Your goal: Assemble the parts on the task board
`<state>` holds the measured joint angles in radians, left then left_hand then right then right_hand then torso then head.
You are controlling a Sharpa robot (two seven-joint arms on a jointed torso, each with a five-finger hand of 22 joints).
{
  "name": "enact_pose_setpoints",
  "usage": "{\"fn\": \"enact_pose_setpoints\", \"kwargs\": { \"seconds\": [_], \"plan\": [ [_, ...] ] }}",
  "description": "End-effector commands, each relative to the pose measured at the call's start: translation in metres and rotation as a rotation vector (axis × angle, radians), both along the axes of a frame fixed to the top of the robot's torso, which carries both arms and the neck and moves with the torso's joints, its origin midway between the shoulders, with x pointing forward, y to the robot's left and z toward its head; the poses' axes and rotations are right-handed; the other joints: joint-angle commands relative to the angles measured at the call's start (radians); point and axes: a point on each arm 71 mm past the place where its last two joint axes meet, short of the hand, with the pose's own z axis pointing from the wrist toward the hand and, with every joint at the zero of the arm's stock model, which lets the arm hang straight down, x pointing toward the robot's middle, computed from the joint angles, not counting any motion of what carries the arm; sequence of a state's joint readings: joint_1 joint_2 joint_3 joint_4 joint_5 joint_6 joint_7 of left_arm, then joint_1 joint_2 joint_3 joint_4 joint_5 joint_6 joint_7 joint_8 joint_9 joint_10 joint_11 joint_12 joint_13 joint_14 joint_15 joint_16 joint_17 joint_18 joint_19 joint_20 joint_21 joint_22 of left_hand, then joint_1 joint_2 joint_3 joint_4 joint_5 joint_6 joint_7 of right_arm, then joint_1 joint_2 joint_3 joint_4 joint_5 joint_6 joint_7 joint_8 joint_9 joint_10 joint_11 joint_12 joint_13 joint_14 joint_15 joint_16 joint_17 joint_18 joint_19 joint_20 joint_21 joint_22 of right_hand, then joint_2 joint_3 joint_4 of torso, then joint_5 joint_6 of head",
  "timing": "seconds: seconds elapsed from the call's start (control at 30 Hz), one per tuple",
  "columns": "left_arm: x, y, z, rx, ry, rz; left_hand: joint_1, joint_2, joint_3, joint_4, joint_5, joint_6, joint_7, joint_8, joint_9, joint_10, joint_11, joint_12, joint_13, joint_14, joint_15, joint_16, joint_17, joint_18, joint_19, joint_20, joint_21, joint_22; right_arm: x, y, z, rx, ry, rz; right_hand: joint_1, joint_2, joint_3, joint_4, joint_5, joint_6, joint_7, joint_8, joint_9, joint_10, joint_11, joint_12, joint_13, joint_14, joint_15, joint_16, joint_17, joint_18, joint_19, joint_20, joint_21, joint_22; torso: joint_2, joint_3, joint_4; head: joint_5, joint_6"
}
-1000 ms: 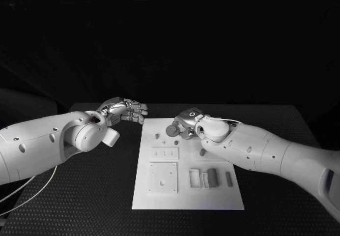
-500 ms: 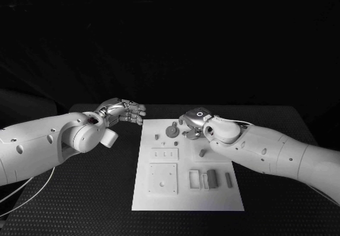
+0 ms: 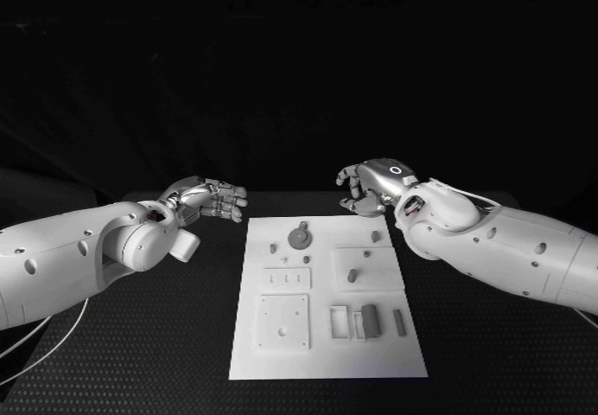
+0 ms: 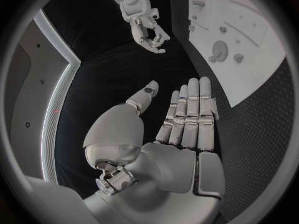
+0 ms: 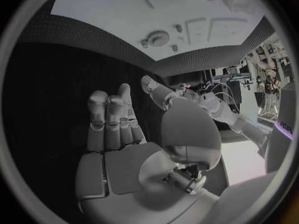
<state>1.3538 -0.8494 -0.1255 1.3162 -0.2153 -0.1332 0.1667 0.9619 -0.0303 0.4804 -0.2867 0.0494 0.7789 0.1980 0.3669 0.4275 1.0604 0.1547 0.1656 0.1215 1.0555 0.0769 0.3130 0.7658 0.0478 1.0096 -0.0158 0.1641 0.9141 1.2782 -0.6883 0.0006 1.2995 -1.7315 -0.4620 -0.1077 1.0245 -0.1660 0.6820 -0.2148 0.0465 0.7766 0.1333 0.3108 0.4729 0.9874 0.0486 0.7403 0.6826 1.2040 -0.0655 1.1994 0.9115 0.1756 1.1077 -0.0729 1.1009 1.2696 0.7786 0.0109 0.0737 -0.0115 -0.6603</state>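
The task board [image 3: 329, 298] lay flat in the middle of the black surface [image 3: 149, 346], its long side running away from the robot, with the grey parts spread over it: a round disc [image 3: 301, 234] and small pegs toward the far end, a row of upright bars [image 3: 369, 318] toward the near end. Both hands hung off the far end of the board, holding nothing. The left hand [image 3: 212, 201] hovered just beyond the far left corner, its fingers [image 4: 190, 114] straight and pressed side by side with the thumb apart. The right hand [image 3: 372, 187] hovered above the far right edge, fingers [image 5: 112, 117] loosely extended and empty. The far-end pieces therefore lay below and toward the robot from both palms; the small peg [image 3: 375, 234] looked nearest the right hand, the disc roughly between the two, though height above the board was hard to judge. The near-end bars stood well apart from either hand.
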Motion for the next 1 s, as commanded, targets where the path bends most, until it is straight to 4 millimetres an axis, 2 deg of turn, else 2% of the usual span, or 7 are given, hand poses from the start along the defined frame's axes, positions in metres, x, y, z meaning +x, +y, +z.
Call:
{"fn": "enact_pose_setpoints", "kwargs": {
  "seconds": [0.03,0.33,0.47,0.63,0.7,0.8,1.0],
  "plan": [
    [0.003,0.002,0.002,0.002,-0.021,0.002,-0.002,-0.004,-0.002,0.0,0.0,0.0,0.0,-0.001,0.0,0.007,-0.002,-0.007,0.001,0.004,0.001,-0.004,0.001,0.011,0.004,-0.005,-0.006,0.002,-0.001,-0.009,0.001,0.081,0.065,0.04,0.007,-0.002,0.0,-0.011,0.005,0.018,0.039,-0.004,-0.001,0.001,0.014,-0.108,-0.088,-0.001,0.013,-0.009,0.0,0.086,-0.004,0.009,-0.01,-0.001,-0.008,0.007,-0.0112,0.002,0.004],
    [0.008,0.009,0.001,0.021,-0.032,0.011,0.002,0.0,0.0,0.0,0.0,0.009,-0.003,0.004,0.002,0.017,-0.006,-0.004,0.004,0.006,0.001,-0.006,0.004,0.011,0.005,-0.005,-0.008,0.003,0.01,-0.059,-0.011,0.118,0.244,0.072,0.041,-0.013,0.006,-0.028,0.002,0.003,0.05,0.004,-0.001,0.008,0.05,-0.362,-0.274,-0.03,0.05,-0.048,-0.019,0.086,-0.037,0.034,-0.04,-0.004,-0.015,0.0177,-0.0251,0.0,0.008],
    [0.009,0.011,0.001,0.024,-0.032,0.017,0.003,0.002,0.001,0.0,0.0,0.011,-0.004,0.005,0.002,0.019,-0.007,-0.004,0.005,0.006,0.001,-0.007,0.005,0.011,0.005,-0.005,-0.008,0.003,0.016,-0.084,-0.02,0.067,0.258,0.035,0.067,-0.032,-0.018,-0.061,0.002,-0.006,0.034,0.006,0.0,0.016,0.043,-0.403,-0.305,-0.039,0.045,-0.049,-0.02,0.086,-0.047,0.04,-0.041,0.002,-0.017,0.023,-0.0287,-0.004,0.011],
    [0.009,0.01,0.001,0.025,-0.028,0.016,0.001,0.002,0.0,0.002,0.0,0.012,-0.004,0.005,0.002,0.021,-0.007,-0.004,0.005,0.006,0.001,-0.008,0.006,0.01,0.005,-0.005,-0.008,0.003,0.019,-0.106,-0.034,0.022,0.263,-0.026,0.061,-0.043,-0.049,-0.059,0.002,0.007,0.042,0.018,0.006,0.072,0.041,-0.396,-0.304,-0.044,0.044,-0.044,-0.019,0.086,-0.049,0.046,-0.041,0.005,-0.018,0.0262,-0.032,-0.004,0.008],
    [0.008,0.009,0.0,0.025,-0.027,0.012,0.0,0.002,-0.001,0.002,0.0,0.012,-0.004,0.005,0.002,0.021,-0.007,-0.004,0.005,0.006,0.001,-0.008,0.006,0.01,0.005,-0.005,-0.008,0.004,0.019,-0.11,-0.043,-0.002,0.282,-0.038,0.062,-0.046,-0.06,-0.055,0.002,0.017,0.045,0.025,0.011,0.132,0.025,-0.36,-0.279,-0.04,0.029,-0.04,-0.019,0.086,-0.042,0.045,-0.039,0.006,-0.017,0.0257,-0.0304,-0.006,0.009],
    [0.009,0.008,0.0,0.024,-0.026,0.009,-0.001,0.001,-0.002,0.002,0.0,0.012,-0.004,0.005,0.002,0.021,-0.007,-0.004,0.005,0.006,0.001,-0.008,0.006,0.01,0.005,-0.005,-0.008,0.004,0.017,-0.111,-0.058,-0.033,0.302,-0.04,0.069,-0.049,-0.077,-0.046,0.004,0.019,0.035,0.027,0.015,0.159,0.009,-0.296,-0.201,-0.033,0.01,-0.039,-0.023,0.086,-0.032,0.041,-0.041,0.004,-0.017,0.0264,-0.0297,-0.007,0.006],
    [0.01,0.007,0.0,0.026,-0.027,0.005,-0.002,0.001,-0.002,0.002,0.0,0.011,-0.004,0.004,0.002,0.02,-0.007,-0.005,0.005,0.006,0.001,-0.009,0.007,0.01,0.005,-0.005,-0.009,0.004,0.017,-0.11,-0.082,-0.047,0.337,-0.046,0.073,-0.05,-0.088,-0.035,0.002,0.019,0.028,0.023,0.02,0.117,0.002,-0.202,-0.062,-0.031,0.006,-0.035,-0.024,0.086,-0.029,0.038,-0.043,0.008,-0.016,0.0251,-0.0276,-0.011,0.001]
  ]
}}
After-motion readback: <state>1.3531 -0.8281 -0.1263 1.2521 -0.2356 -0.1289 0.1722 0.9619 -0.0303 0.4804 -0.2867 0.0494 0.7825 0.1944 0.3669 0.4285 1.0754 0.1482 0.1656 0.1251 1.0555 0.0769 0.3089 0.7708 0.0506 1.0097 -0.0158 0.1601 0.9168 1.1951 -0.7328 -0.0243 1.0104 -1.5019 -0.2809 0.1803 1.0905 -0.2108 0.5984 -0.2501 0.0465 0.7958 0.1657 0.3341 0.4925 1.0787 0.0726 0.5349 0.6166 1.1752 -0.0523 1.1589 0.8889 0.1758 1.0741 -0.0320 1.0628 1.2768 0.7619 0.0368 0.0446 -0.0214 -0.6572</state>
